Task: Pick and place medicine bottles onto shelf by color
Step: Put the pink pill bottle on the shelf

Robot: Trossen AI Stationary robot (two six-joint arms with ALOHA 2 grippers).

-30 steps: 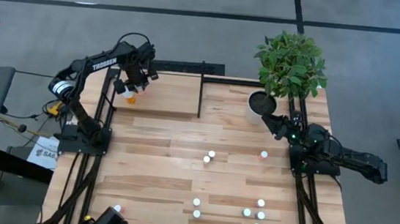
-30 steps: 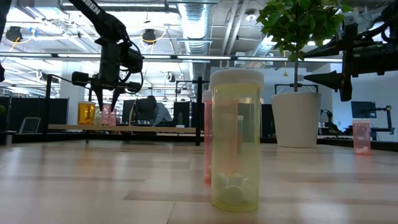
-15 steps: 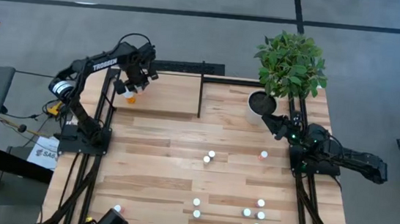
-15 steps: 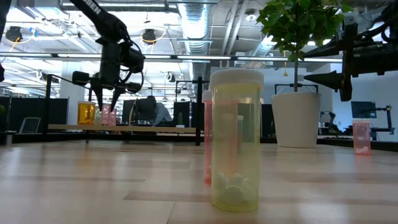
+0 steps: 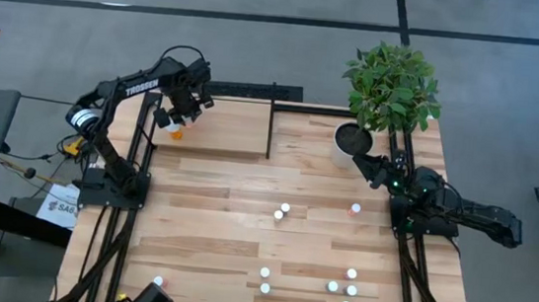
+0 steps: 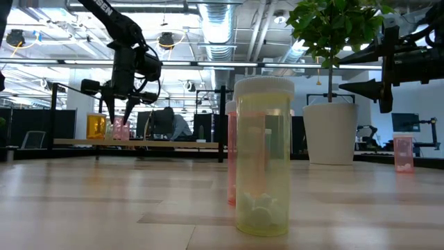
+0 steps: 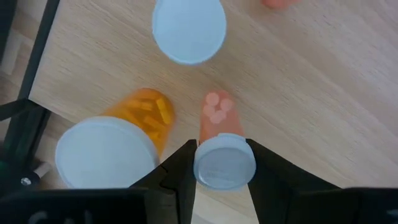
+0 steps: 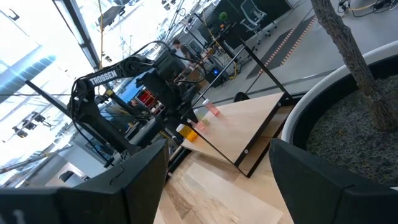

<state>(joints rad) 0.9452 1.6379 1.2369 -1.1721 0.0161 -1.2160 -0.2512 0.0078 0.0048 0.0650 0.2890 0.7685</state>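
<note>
My left tool (image 7: pixel 222 163) is up in the upper left of the overhead shot, over the shelf (image 5: pixel 222 127), fingers snugged either side of a pink bottle (image 7: pixel 219 149) just under its white cap. That bottle is on the shelf board right beside an orange bottle (image 7: pixel 124 137), with another white-capped one (image 7: pixel 189 28) a bit further along. Whether it's fully resting on the board or not, can't tell from here.

My right tool (image 5: pixel 359 163) is parked mid right next to the plant pot (image 5: pixel 350 139), fingers spread wide, holding nothing.

The rest of the bottles (image 5: pixel 283 212) are scattered across the lower middle of the desk (image 5: pixel 216 195); a yellowish bottle (image 6: pixel 262 156) sits front and centre in the low view.

These look like light, hard plastic vials, smooth-walled so probably a bit slippery, and tall enough to tip easily. I'd pinch the body just below the cap, straight down, gently.
</note>
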